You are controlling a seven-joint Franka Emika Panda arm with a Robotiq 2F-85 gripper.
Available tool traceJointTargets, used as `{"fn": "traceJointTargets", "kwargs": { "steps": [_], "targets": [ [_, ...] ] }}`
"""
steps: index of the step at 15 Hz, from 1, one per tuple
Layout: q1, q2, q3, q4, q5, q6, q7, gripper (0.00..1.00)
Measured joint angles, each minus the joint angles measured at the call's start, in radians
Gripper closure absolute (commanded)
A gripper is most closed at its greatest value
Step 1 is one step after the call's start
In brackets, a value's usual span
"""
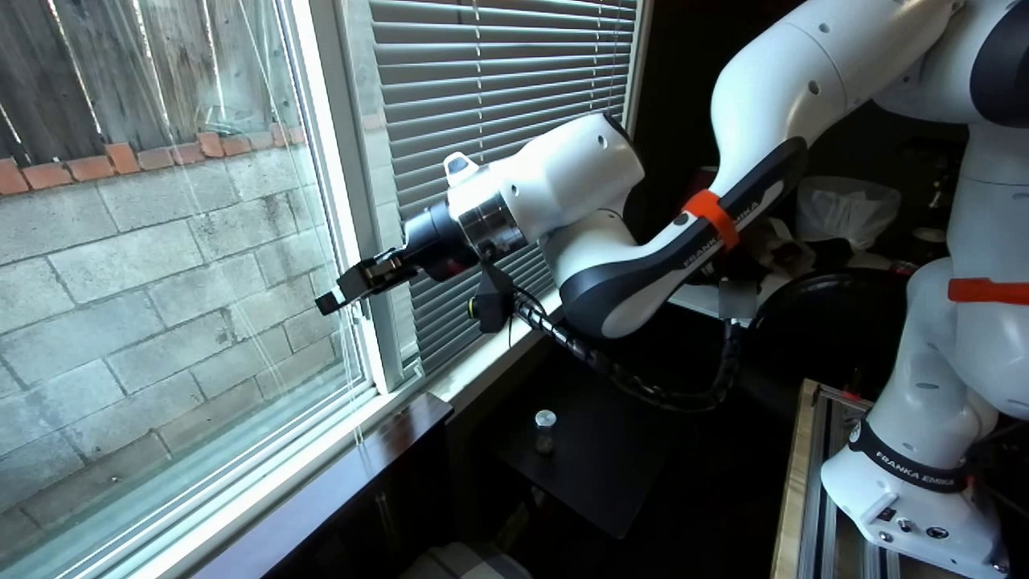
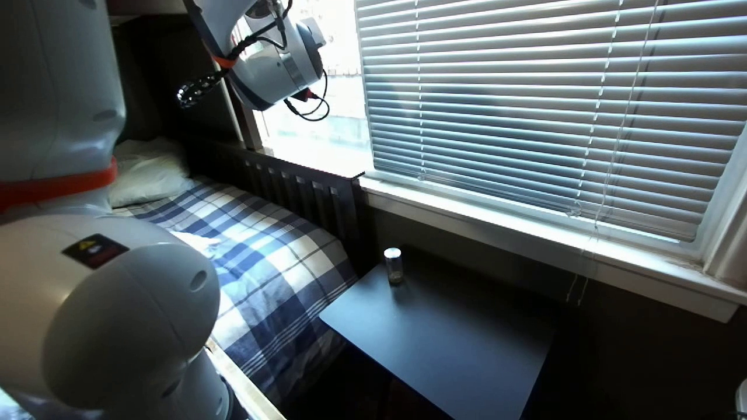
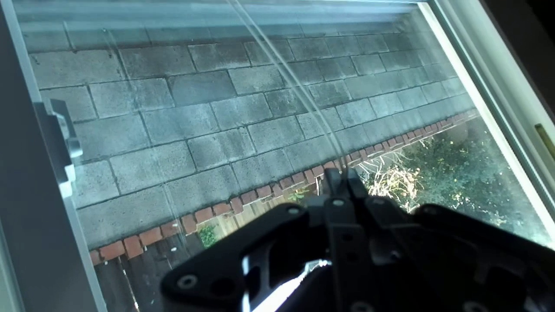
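Cords [image 3: 299,89] pinched left of the blinds [image 1: 522,88]
They are held in the closed pincer [image 3: 345,178]; slippage could be caused by over-tension, snagging by the window frame [image 1: 355,201].

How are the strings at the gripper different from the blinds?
The strings are thin and pale; the blinds are broad and stripy. The strings run into the closed gripper, which seems to pinch them, while the blinds are outside its grip. The blinds hide much of what is behind them; the strings hide very little. Both are at the same window.
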Motion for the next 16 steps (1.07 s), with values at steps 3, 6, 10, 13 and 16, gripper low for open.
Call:
{"fn": "traceJointTargets", "kwargs": {
  "steps": [3, 6, 10, 13, 16],
  "targets": [
    [-0.052, 0.049, 0.053, -0.002, -0.003, 0.017, 0.021, 0.99],
    [-0.105, 0.091, 0.097, -0.011, -0.005, 0.017, 0.036, 0.99],
    [-0.179, 0.131, 0.162, -0.04, -0.006, 0.017, 0.059, 0.99],
    [-0.237, 0.167, 0.218, -0.065, -0.007, 0.017, 0.071, 0.99],
    [-0.29, 0.206, 0.266, -0.086, -0.008, 0.017, 0.076, 0.99]
  ]
}}
